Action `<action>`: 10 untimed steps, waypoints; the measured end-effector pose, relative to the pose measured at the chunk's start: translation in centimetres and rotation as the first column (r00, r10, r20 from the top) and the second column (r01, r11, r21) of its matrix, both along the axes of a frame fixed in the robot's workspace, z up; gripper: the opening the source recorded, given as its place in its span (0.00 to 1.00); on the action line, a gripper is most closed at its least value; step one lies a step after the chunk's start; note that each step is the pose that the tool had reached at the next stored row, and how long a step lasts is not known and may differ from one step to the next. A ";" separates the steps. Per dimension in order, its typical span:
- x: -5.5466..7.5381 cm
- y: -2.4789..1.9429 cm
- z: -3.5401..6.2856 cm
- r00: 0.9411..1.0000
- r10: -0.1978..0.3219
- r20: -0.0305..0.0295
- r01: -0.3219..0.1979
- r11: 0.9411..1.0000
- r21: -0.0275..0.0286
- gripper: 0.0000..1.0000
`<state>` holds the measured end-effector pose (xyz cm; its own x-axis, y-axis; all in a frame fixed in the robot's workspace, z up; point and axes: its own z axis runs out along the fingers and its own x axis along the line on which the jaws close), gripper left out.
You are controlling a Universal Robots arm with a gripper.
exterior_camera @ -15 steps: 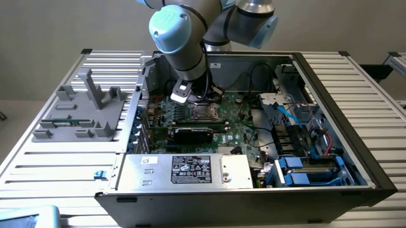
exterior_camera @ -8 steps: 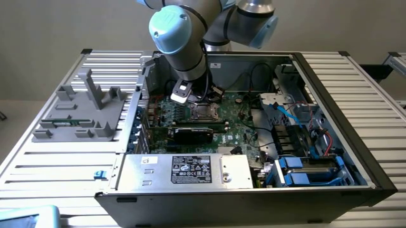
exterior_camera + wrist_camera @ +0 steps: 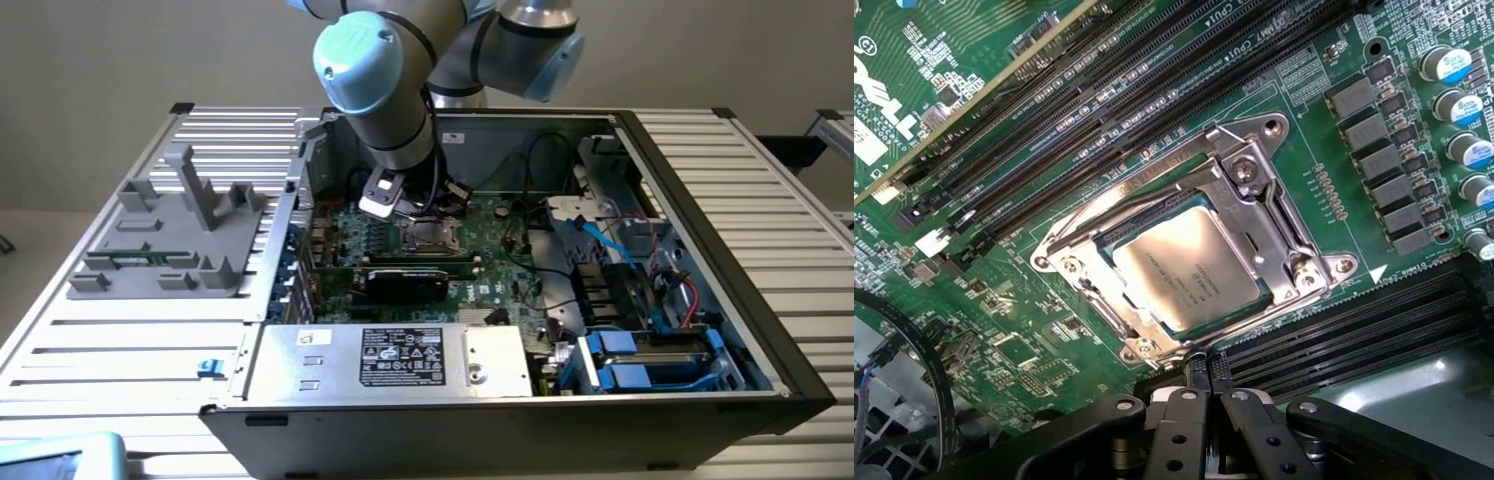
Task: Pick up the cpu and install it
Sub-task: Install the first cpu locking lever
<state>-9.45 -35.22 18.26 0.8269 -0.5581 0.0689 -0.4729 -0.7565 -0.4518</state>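
Exterior view: a grey rack (image 3: 167, 235) sits on the slatted table (image 3: 120, 340), at this view's left
Case: an open computer case (image 3: 694, 300) stands in the middle of the table, lid off
Arm: the robot arm (image 3: 387, 90) reaches down into the case from above
Board: a green board (image 3: 501, 270) lies flat inside the case
Card: a black card (image 3: 407, 280) stands on the board, just in front of the socket
Box: a silver box (image 3: 387, 360) with a label fills the front of the case
Drives: blue drive holders (image 3: 654, 365) sit at this view's right
Wrist view: long black slots (image 3: 1104, 110) run slantwise across the board
Socket: a shiny metal frame (image 3: 1254, 170) is bolted to the board
Cpu: the cpu (image 3: 1189, 265) lies flat inside the socket, silver top up, with the frame around it
Gripper: the gripper (image 3: 1199, 385) is closed and holds nothing; its tips hang just above the near edge of the socket, close to the cpu
Caps: small round cans (image 3: 1459, 105) stand in a row past the socket
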 end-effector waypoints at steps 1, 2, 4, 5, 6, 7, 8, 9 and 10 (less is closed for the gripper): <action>0.0 0.00 0.00 1.000 0.000 0.000 0.000 1.000 0.000 0.12; 0.0 0.00 0.00 1.000 0.000 0.000 0.000 1.000 0.001 0.12; 0.0 0.01 -0.01 1.000 0.000 0.000 0.000 1.000 0.001 0.12; 0.0 0.01 -0.01 1.000 0.000 0.000 0.000 1.000 0.002 0.12; 0.0 0.02 -0.02 1.000 0.000 0.000 0.000 1.000 0.002 0.12; 0.0 0.03 -0.02 1.000 0.000 0.000 0.000 1.000 0.003 0.12; 0.0 0.04 -0.03 1.000 0.000 0.001 0.000 1.000 0.003 0.12; 0.0 0.05 -0.03 1.000 0.000 0.001 0.000 1.000 0.004 0.12; 0.0 0.06 -0.03 1.000 0.000 0.001 0.000 1.000 0.004 0.12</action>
